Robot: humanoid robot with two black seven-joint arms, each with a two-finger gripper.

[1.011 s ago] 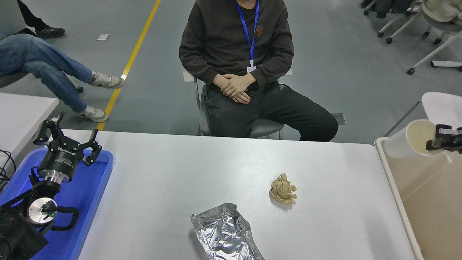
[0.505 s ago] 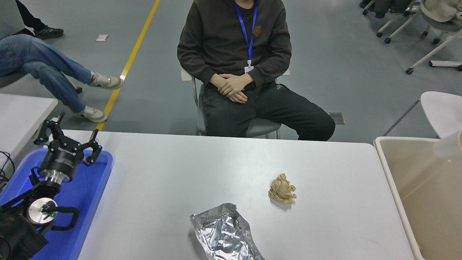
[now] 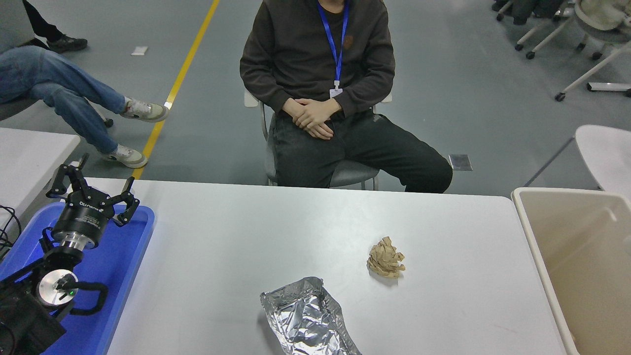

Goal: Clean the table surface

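Table surface [image 3: 236,256] fills the lower half of the head view, light grey-white, rounded far-right corner visible; its near edge is cut off by the frame bottom. Two bits of litter lie on it. Crumpled tan paper wad [image 3: 386,258] sits right of centre, free of anything else. Crinkled silver foil bag [image 3: 306,318] lies nearer the camera, left of the wad and well apart from it; its lower end runs out of frame, so its full length cannot be told.

Left gripper [image 3: 93,187] is parked at the lower left above the blue tray [image 3: 123,266], fingers [image 3: 129,203] spread wide, holding nothing. The arm behind it is partly cropped by the left and bottom edges. The tray sits at the table's left end; its left and near parts are hidden by the arm or cut off, and it is unclear whether it rests fully on this table.

Beige bin [image 3: 537,236] stands just past the table's right end, right side and near end cropped; its inside shows only bare walls where visible. Right arm and its claw are not in the frame, so the claw's opening cannot be told.

Person [image 3: 315,69] sits on a chair behind the far edge, hands [image 3: 310,116] clasped in the lap, head cut off at the top, wearing a blue lanyard [image 3: 334,39]. Second person's legs [image 3: 74,98] in jeans show at upper left, body out of frame. Another white table [image 3: 29,158] pokes in at left, mostly cropped.
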